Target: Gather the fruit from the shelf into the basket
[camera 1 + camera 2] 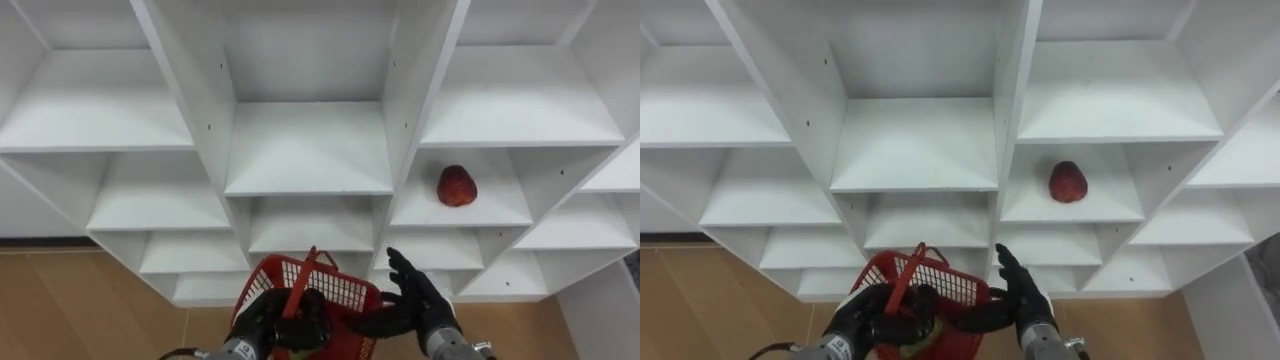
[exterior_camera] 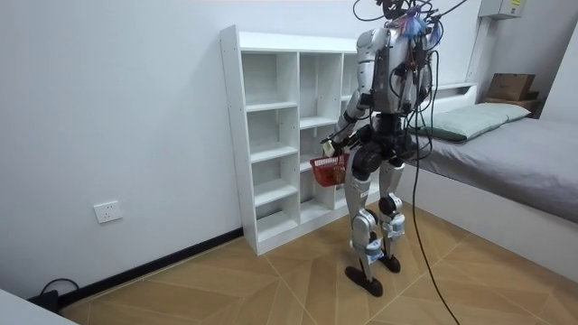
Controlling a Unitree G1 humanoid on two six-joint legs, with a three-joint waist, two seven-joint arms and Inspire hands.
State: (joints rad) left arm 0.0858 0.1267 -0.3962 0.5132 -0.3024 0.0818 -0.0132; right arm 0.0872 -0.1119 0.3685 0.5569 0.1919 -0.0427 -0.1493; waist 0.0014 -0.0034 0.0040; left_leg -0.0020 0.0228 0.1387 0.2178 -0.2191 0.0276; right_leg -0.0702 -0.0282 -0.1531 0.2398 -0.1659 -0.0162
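While the robot stands in front of the white closet (image 1: 310,150), a fruit (image 1: 456,186) sits on a shelf in the right column, higher up than the right hand (image 1: 420,300). The fruit is round and dark red. The left hand (image 1: 272,322) has its fingers curled round the handle of a red basket (image 1: 345,290). The right hand is just beside the basket, fingers straight and apart.

White wooden closet of open compartments (image 1: 915,145) across upper frame. Dark red rounded fruit (image 1: 1068,182) on shelf in right column, alone in its compartment. Red plastic mesh basket (image 1: 965,288) low at centre, before bottom shelves. Left hand (image 1: 875,318) curled round basket's red handle (image 1: 906,275). Right hand (image 1: 1021,296) just beside basket's right rim, fingers straight, pointing up toward shelves, well below fruit. Brown wooden floor (image 1: 700,300) beneath.
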